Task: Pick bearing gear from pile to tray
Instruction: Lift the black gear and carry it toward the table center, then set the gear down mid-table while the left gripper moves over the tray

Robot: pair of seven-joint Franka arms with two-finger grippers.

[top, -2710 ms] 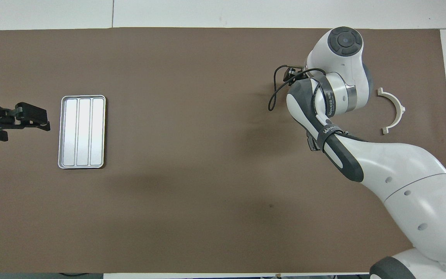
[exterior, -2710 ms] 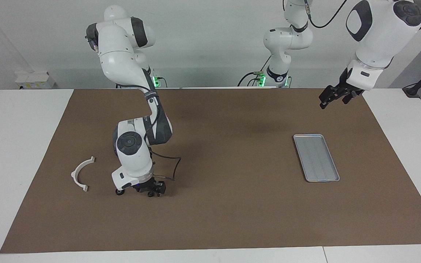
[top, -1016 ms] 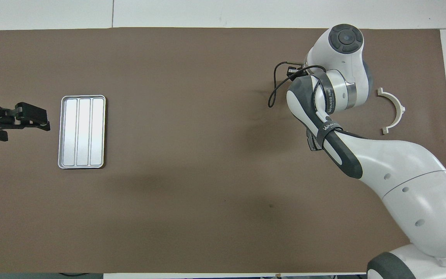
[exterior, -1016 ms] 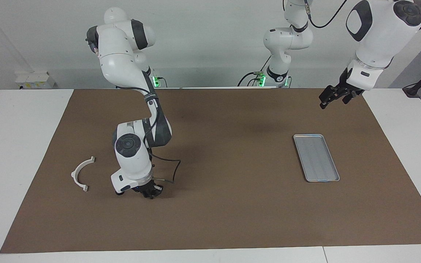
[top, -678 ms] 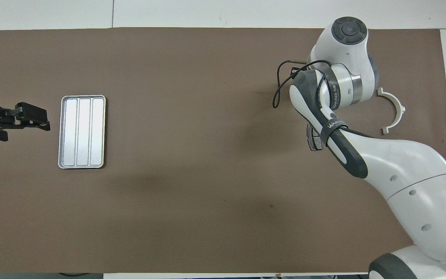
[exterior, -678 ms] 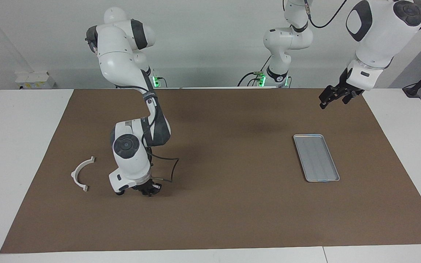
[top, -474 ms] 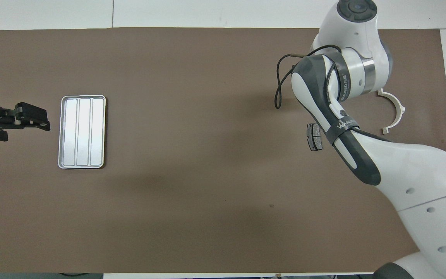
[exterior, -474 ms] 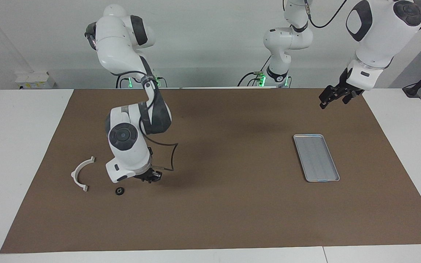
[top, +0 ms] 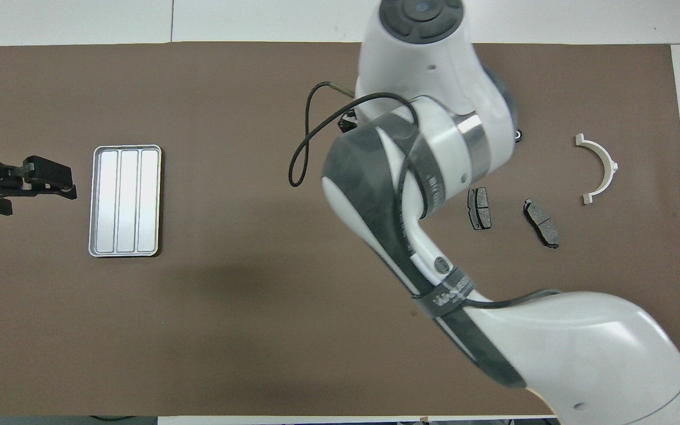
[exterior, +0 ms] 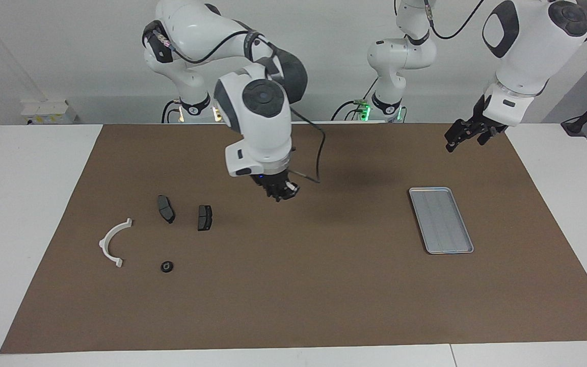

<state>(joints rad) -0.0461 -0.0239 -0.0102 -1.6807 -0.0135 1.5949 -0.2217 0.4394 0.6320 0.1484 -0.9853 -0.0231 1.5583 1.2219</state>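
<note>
- The right gripper [exterior: 279, 193] hangs in the air over bare brown mat [exterior: 324, 285], between the pile and the flat silver-grey rectangular metal tray [exterior: 441, 219]. Its fingers look drawn together around something small and dark, though what it holds cannot be made out.
- Two dark grey brake-pad-shaped pieces [exterior: 166, 209] [exterior: 204, 217], a white half-ring bracket [exterior: 114, 242] and a small black round ring [exterior: 167, 266] lie at the right arm's end of the mat, with nothing between gripper and tray.
- Half a second ago this gripper was low beside the ring; it has risen and swung toward the tray, uncovering both pads.
- The left gripper [exterior: 467, 134] waits raised near the tray, fingers apart.
</note>
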